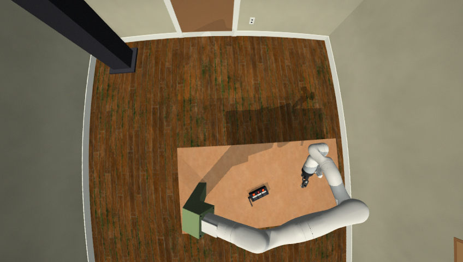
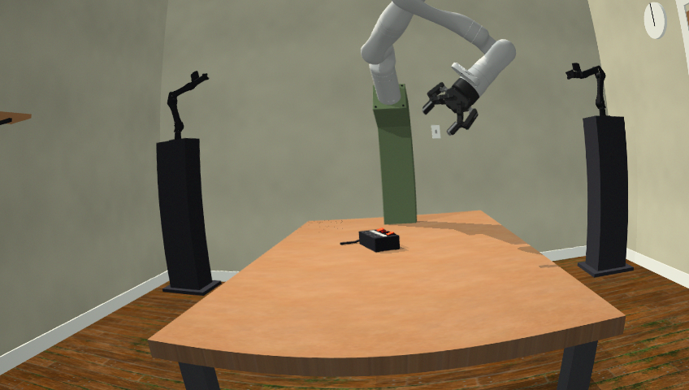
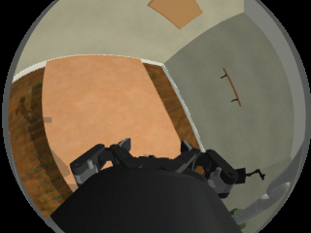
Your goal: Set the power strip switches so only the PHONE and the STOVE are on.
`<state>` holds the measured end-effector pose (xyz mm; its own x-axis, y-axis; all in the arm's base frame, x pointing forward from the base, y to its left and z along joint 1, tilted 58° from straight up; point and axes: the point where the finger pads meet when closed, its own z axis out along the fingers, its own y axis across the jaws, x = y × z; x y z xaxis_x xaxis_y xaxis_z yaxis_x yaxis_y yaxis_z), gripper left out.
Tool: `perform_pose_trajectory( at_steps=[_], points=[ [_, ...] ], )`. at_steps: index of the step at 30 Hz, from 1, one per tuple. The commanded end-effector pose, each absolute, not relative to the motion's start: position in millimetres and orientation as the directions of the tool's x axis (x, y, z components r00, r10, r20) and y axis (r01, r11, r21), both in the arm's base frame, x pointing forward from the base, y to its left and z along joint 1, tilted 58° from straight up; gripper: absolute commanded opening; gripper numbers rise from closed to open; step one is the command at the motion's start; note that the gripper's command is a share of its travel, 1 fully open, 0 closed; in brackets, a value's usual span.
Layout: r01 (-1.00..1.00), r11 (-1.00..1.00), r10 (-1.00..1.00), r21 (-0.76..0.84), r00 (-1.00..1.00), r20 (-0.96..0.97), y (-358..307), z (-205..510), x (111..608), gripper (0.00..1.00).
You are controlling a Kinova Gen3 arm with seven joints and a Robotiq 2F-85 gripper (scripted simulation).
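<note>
A single white arm (image 2: 476, 33) hangs high above the desk (image 2: 435, 309), its fingers (image 2: 447, 113) spread fully apart and gripping nothing, while the black power strip (image 2: 379, 240) lies flat and right way up on the desk, near the far edge where the arm's green pedestal (image 2: 395, 159) stands. In the top view the strip (image 1: 258, 193) sits near the middle of the desk, and the fingers (image 1: 304, 182) hover well apart from it, off toward the desk's side edge by the wall. Any press will likely call for a long descent and a sideways reach across toward the strip. The strip's long axis runs slightly askew to the desk's edges, with a short stub of cord (image 2: 348, 242) trailing from one end. Red switches (image 1: 259, 192) show along its top, but they are too small to count with confidence, their labels cannot be read, and which are on cannot be told. The wrist view shows only bare desk (image 3: 97, 104) beyond the spread fingers; the strip is out of its sight.
</note>
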<state>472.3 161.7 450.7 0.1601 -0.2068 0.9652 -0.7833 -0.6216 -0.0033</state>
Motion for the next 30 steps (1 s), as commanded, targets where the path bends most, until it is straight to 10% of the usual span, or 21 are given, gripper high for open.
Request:
perform_pose_trajectory(
  at_steps=[1,17,18,30],
  points=[
    [-0.783,-0.622,-0.208,-0.005,0.159,0.965,162.0,451.3,471.9,1.00],
    [-0.783,-0.622,-0.208,-0.005,0.159,0.965,162.0,451.3,471.9,1.00],
    [-0.783,-0.622,-0.208,-0.005,0.159,0.965,162.0,451.3,471.9,0.00],
    [-0.783,-0.622,-0.208,-0.005,0.159,0.965,162.0,451.3,471.9,0.00]
  ],
)
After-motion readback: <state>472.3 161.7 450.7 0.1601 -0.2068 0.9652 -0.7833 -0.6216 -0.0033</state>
